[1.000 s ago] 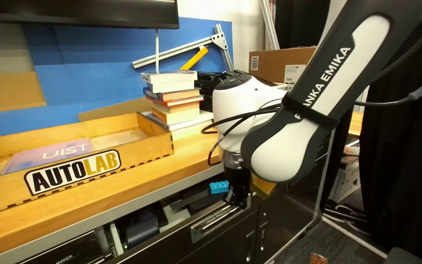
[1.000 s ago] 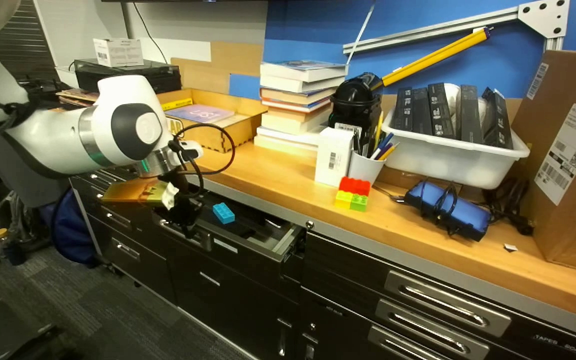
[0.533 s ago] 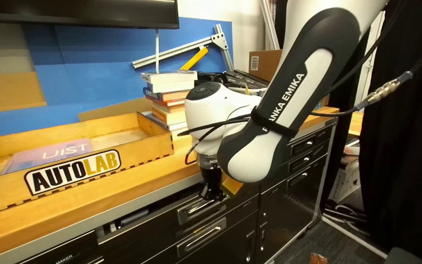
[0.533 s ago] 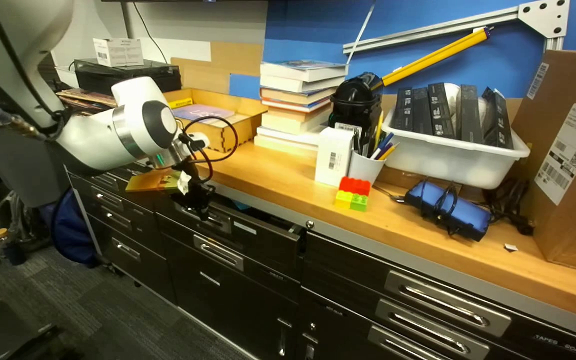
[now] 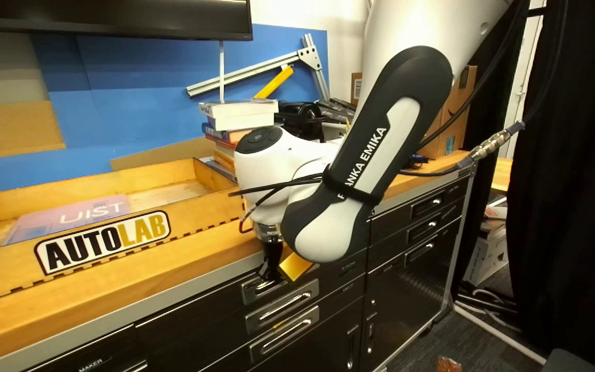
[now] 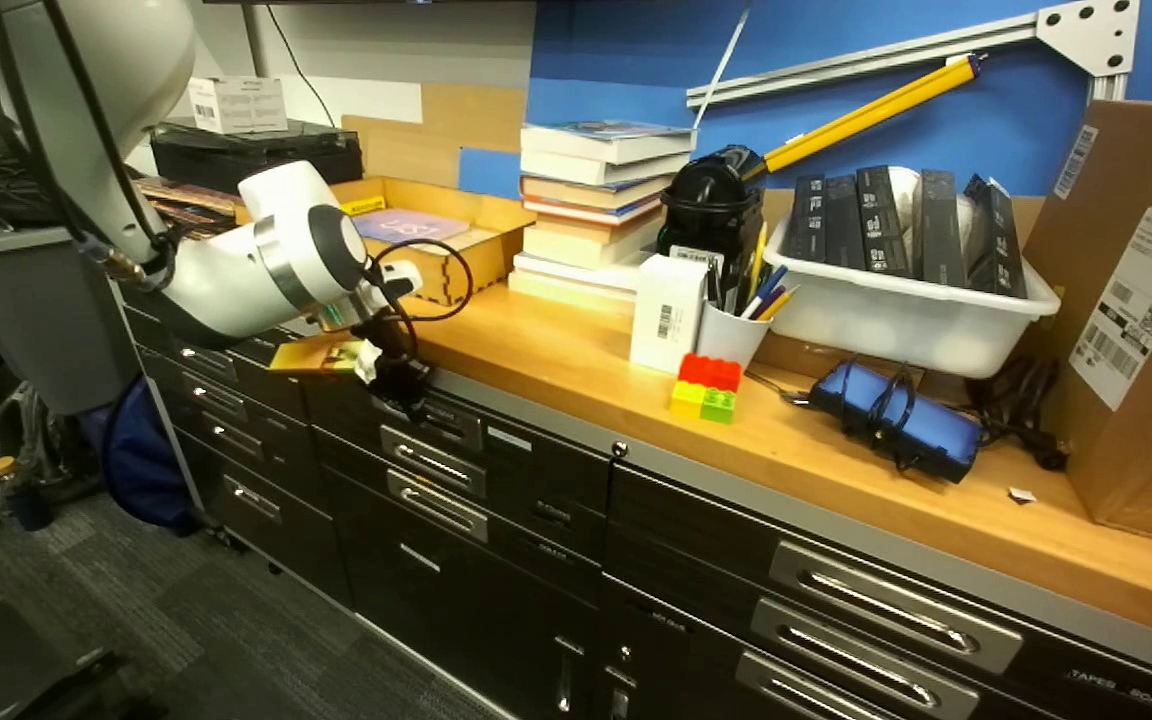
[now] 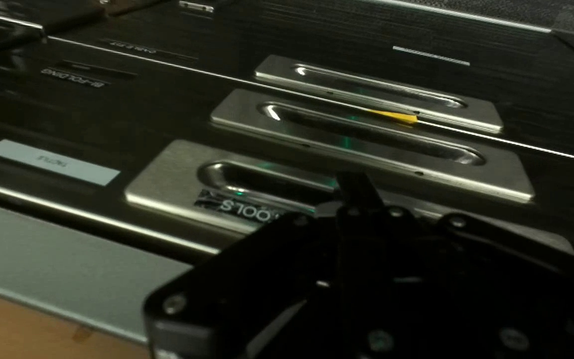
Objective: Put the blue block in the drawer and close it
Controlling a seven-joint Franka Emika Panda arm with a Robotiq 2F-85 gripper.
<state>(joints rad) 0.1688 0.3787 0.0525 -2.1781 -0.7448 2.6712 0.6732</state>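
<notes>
The drawer front (image 6: 566, 465) is black and stands flush, or nearly so, under the worktop in both exterior views. It also shows in the wrist view (image 7: 82, 124), with a thin dark gap along its top edge. Its silver handle (image 7: 155, 172) has a label partly covered by my gripper. My gripper (image 7: 357, 187) has its fingers together, with the tips at the handle's recess; no object shows between them. The gripper also shows at the handle in both exterior views (image 5: 270, 276) (image 6: 411, 400). The blue block is out of view, hidden behind the drawer front.
A yellow panel (image 5: 295, 266) sticks out from my wrist. Further silver handles (image 6: 436, 505) lie below. On the worktop (image 6: 536, 350) stand a wooden tray (image 6: 496, 250), stacked books (image 6: 596, 190), a white box (image 6: 661, 310) and red, yellow and green blocks (image 6: 706, 385).
The drawer has moved inward from open to flush under the worktop, with my gripper following at its handle. The blue block, visible inside it 1.0 s ago, has gone out of sight.
</notes>
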